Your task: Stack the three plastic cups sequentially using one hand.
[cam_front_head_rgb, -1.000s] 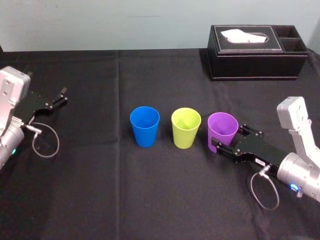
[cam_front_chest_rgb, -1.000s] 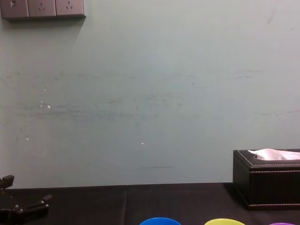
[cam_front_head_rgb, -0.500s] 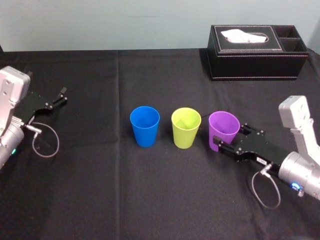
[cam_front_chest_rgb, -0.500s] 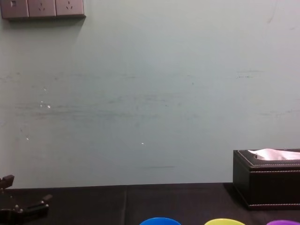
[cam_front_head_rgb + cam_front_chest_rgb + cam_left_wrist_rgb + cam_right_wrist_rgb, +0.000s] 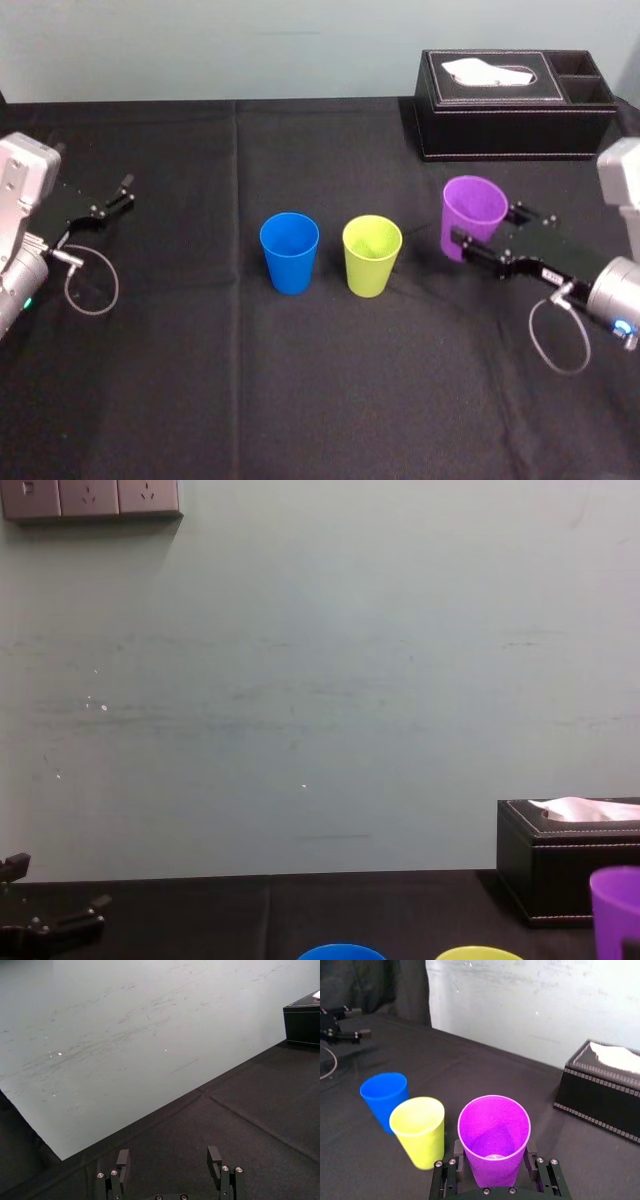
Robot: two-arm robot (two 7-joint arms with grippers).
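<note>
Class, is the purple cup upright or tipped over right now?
Upright: the purple cup is held mouth-up, rim on top, in the right gripper; the left gripper is parked far left.

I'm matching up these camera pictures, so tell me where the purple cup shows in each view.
Head view: purple cup right of centre, held in the right gripper, right of the yellow-green cup.
Right wrist view: the cup sits low centre, gripped from both sides.
Chest view: the cup is in the bottom right corner.
Left wrist view: faces wall and black cloth.
Shared landmark: the black tissue box, in all four.
</note>
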